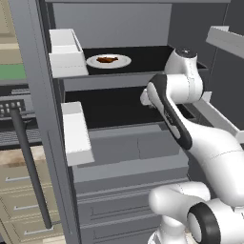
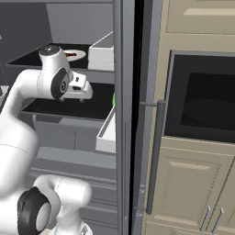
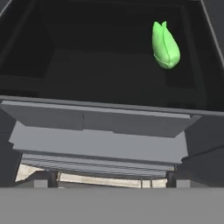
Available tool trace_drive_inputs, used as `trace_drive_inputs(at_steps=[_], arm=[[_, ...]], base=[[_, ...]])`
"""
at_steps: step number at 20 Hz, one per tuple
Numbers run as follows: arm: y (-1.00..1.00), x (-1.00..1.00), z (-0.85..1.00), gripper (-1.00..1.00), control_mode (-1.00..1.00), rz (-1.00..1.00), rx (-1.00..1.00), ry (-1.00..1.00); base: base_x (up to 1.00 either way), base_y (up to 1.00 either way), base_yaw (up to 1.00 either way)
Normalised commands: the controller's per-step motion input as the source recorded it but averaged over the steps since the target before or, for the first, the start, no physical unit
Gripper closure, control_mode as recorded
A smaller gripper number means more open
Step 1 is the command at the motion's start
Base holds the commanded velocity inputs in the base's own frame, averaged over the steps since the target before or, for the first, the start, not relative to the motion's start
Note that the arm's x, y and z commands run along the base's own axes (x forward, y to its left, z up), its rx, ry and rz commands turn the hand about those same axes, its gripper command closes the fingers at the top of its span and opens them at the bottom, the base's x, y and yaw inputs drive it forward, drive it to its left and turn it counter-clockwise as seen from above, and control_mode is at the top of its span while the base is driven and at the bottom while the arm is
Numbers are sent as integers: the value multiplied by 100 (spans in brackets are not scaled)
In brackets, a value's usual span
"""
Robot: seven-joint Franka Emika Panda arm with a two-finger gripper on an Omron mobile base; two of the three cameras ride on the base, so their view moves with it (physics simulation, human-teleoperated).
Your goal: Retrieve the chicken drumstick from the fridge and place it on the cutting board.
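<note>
So the fridge (image 1: pixel 119 157) stands open, doors swung wide at both sides, and the arm reaches in over the lower black shelf (image 1: pixel 109 107). Up at 12 o'clock from the wrist, the chicken drumstick (image 1: pixel 107 59) lies on a white plate (image 1: pixel 121 62) on the upper shelf, with bare shelf around it. In the hand view a green vegetable (image 3: pixel 165 45) sits at 1 o'clock on the dark shelf, grey drawers (image 3: pixel 100 131) below. Fingers are spread wide, holding nothing.

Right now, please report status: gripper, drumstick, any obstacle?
Gripper open, empty, at lower black shelf. Reddish-brown chicken drumstick on round white plate, upper shelf, untouched. Bright green vegetable on lower shelf, not blocking.
</note>
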Motion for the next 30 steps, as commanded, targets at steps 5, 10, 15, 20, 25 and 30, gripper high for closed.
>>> trace_drive_inputs(at_steps=[5, 10, 15, 20, 25, 30], arm=[[7, 0, 57, -100, -100, 0, -4, -21], [0, 0, 57, -100, -100, 0, -3, -16], [2, 0, 31, -100, -100, 0, -2, -8], [24, 2, 30, -100, -100, 8, -2, -9], [14, 0, 40, -100, -100, 14, -1, -12], [3, 27, 13, -100, -100, 12, 0, -1]], base=[[0, 0, 0], [0, 0, 0], [0, 0, 0], [0, 0, 0], [0, 0, 0], [0, 0, 0]])
